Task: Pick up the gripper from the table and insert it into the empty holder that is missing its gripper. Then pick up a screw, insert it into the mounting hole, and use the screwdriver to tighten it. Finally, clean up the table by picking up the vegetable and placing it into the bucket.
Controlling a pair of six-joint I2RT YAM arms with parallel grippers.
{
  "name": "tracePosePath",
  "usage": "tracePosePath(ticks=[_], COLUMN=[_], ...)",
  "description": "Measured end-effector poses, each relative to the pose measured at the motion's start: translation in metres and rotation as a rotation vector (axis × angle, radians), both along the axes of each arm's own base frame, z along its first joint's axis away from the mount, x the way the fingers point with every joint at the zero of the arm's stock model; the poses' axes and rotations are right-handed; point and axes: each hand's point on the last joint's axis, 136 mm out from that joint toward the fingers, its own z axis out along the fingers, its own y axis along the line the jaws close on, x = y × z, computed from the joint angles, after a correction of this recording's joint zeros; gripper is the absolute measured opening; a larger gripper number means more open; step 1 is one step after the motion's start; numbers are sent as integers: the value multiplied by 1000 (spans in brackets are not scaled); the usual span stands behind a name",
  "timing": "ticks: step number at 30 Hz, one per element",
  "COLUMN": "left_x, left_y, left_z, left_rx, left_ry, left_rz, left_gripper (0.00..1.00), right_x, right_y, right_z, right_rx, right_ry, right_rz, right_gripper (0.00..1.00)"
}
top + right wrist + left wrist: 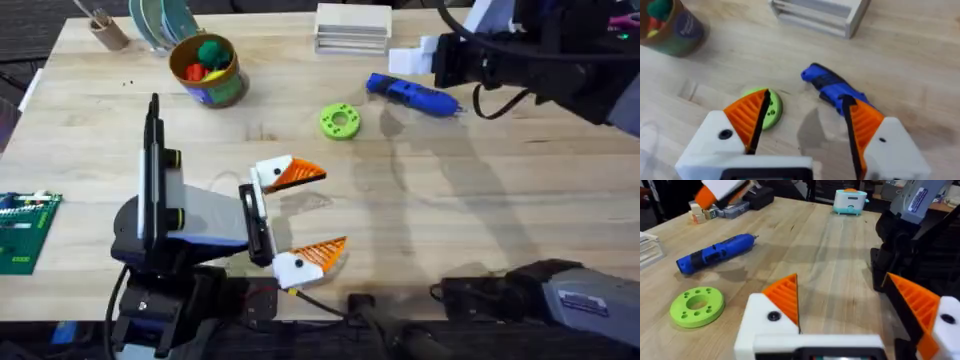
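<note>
Orange ribbed pads are sitting on both white fingers of the left gripper (312, 215), which is hovering low over the near part of the wooden table (480, 200) with its jaws spread wide and nothing between them. Both white mounts are carrying their wedges, each with a dark screw head showing in the left wrist view. Just beyond its fingertips a green disc (340, 121) with small holes is lying flat on the wood. Past the disc, and a little to the right of it, the screwdriver (412, 94) is lying on its side, blue, its thin bit pointing away from the disc.

Above the screwdriver the right gripper (805, 117) is hanging, its jaws also parted and empty, the blue body lying partly under one finger. Farther off, to the left of the left gripper's reach, the bucket (207, 68) is standing upright with red and green pieces inside. A white slotted rack (352, 27) is resting at the far edge.
</note>
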Motion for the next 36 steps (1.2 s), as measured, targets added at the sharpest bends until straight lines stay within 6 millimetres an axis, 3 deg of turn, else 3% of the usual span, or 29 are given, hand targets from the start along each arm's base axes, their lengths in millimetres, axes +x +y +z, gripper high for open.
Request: tracePosePath(ticks=[16,25,30,32,36], left_x=[4,36,45,48,52], left_y=[1,18,41,52,79], left_z=[0,3,-13,-4,37], left_rx=[1,-37,29,52,72], left_ry=[-1,216,397,383,286], left_rz=[25,274,483,566,743], left_gripper=[992,993,993,993,993], right_x=[-12,-15,-13,-12,-8], right_y=[-3,-8,-13,-14,-14], right_z=[-19,-25,-26,-24,-17], right_rx=[-21,-82,-116,-121,-124], right_ry=[92,95,86,79,60], right_rz=[-3,17,7,4,1], right_gripper=[907,909,908,908,909])
